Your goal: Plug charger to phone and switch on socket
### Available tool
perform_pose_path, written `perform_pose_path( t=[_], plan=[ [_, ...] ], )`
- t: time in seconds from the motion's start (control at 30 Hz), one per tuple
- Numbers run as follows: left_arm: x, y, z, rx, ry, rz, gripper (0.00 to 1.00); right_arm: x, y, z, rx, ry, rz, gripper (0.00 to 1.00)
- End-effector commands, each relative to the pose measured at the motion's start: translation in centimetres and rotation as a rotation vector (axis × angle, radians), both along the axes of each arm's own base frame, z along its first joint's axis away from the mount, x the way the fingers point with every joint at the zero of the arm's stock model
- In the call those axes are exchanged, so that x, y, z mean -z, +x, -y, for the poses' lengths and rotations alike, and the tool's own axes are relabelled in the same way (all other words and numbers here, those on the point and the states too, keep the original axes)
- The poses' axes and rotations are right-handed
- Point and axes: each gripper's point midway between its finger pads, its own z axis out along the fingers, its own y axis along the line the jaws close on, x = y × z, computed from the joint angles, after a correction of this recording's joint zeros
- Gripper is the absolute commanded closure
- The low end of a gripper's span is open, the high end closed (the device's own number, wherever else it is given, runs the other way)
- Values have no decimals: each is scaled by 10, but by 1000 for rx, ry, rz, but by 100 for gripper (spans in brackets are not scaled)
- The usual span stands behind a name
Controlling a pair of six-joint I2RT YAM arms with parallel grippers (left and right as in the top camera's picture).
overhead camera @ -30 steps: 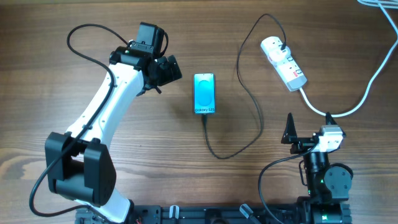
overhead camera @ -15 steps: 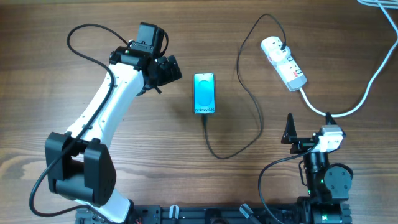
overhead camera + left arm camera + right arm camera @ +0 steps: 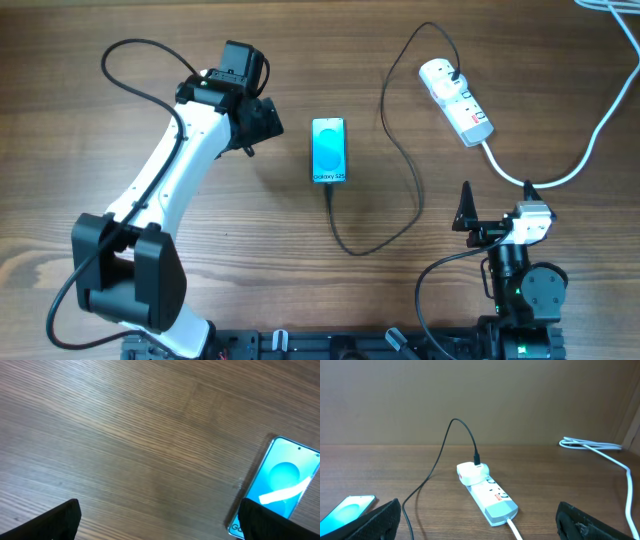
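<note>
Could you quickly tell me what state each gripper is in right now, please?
Left gripper: open, holding nothing.
Right gripper: open, holding nothing.

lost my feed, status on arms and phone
Left gripper open, beside phone. Right gripper open, near base. Charger tip at phone's label end, seating unclear. Nothing blocking socket.

Phone [image 3: 278,485] lies flat on wooden table [image 3: 125,435], lower corner hidden behind one fingertip [image 3: 267,521] of the wide-spread left gripper [image 3: 160,522]
</note>
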Motion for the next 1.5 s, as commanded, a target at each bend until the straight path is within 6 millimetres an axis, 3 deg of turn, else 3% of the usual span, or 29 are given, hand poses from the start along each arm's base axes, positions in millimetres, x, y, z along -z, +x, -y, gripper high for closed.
perform_pose_path(
  t=[0.0,0.17,0.47,0.73,0.8,1.07,1.13,1.27,1.37,1.47],
  plan=[
    [-26,5,-10,-19,22,123,0,-3,-1,1,1,-9,13,1],
    [-32,-4,-12,-25,-28,281,0,-3,-1,1,1,-9,12,0],
    [-62,-85,-41,-44,-22,385,0,-3,-1,0,0,-9,13,0],
    [-68,-169,-59,-32,-50,387,0,-3,-1,1,1,-9,12,0],
    [-76,-177,-64,-41,-41,422,0,-3,-1,0,0,-10,12,0],
    [-83,-177,-76,-70,-36,601,0,-3,-1,0,0,-9,12,1],
    [-77,-170,-68,32,-42,655,0,-3,-1,1,1,-10,13,0],
    [-89,-147,-40,275,-47,846,0,-3,-1,0,0,-9,13,0],
    [-95,-131,-39,267,-54,1022,0,-3,-1,1,1,-9,13,0],
    [-99,-128,-40,262,-61,1113,0,-3,-1,1,1,-9,12,0]
  ],
)
